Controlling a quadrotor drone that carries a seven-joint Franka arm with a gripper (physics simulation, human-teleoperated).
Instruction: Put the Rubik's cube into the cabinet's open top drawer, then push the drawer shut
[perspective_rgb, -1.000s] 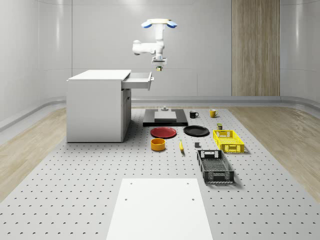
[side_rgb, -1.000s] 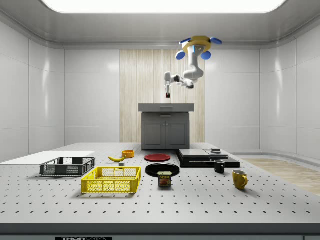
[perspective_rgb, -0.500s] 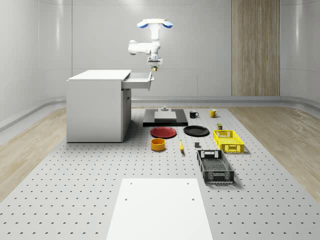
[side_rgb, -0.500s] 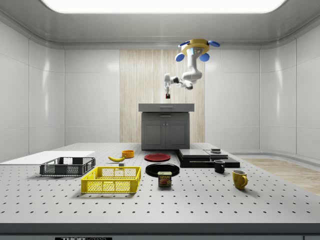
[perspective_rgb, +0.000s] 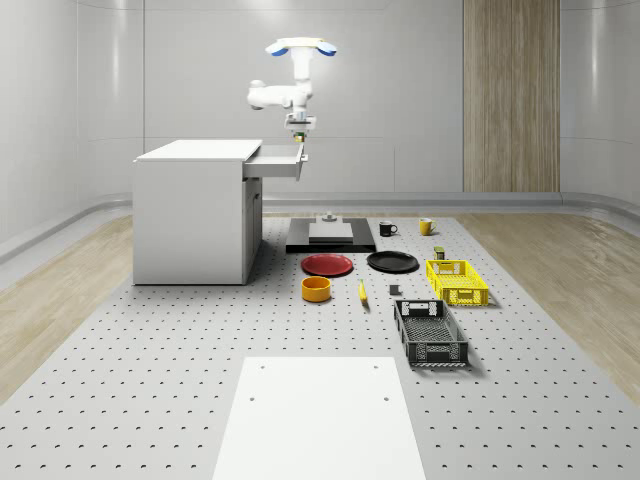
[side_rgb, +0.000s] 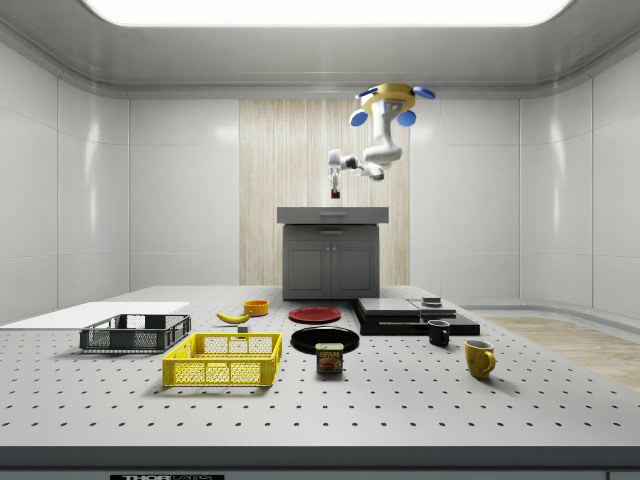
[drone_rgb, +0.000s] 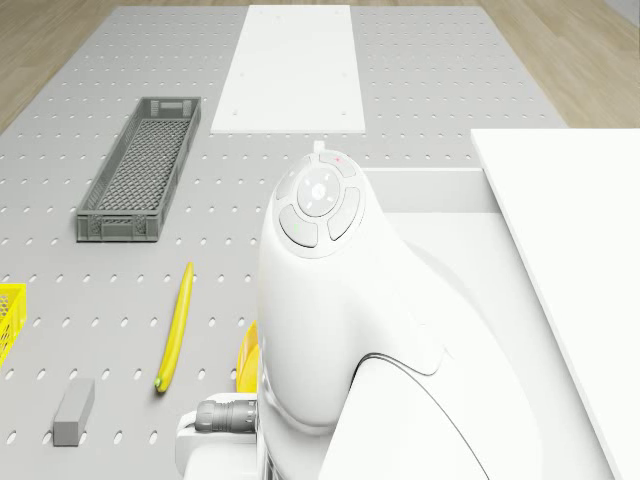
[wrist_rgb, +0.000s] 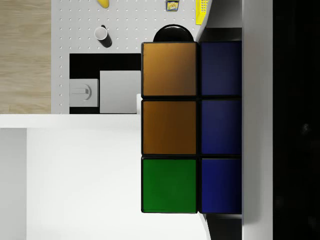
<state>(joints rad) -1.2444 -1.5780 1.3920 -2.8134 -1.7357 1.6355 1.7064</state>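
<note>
Below my claw (perspective_rgb: 299, 134) spreads the perforated table (perspective_rgb: 180, 400). The cabinet (perspective_rgb: 195, 215) stands on it beneath and beside my claw. Farther out lie a black slab (perspective_rgb: 330, 240), a red plate (perspective_rgb: 327, 265), a black plate (perspective_rgb: 392, 262), an orange bowl (perspective_rgb: 316, 289), a banana (drone_rgb: 176, 326), a yellow crate (perspective_rgb: 457, 282) and a dark crate (perspective_rgb: 430, 333).

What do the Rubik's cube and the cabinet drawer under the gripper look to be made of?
Rubik's cube: likely hard plastic; glossy orange, green and blue tiles in a black frame, soft sheen on the faces. Drawer: smooth, matte white panels with no grain, perhaps painted board or metal; the render leaves that open. The gripper holds the cube over it, the drone hovering above.
</note>
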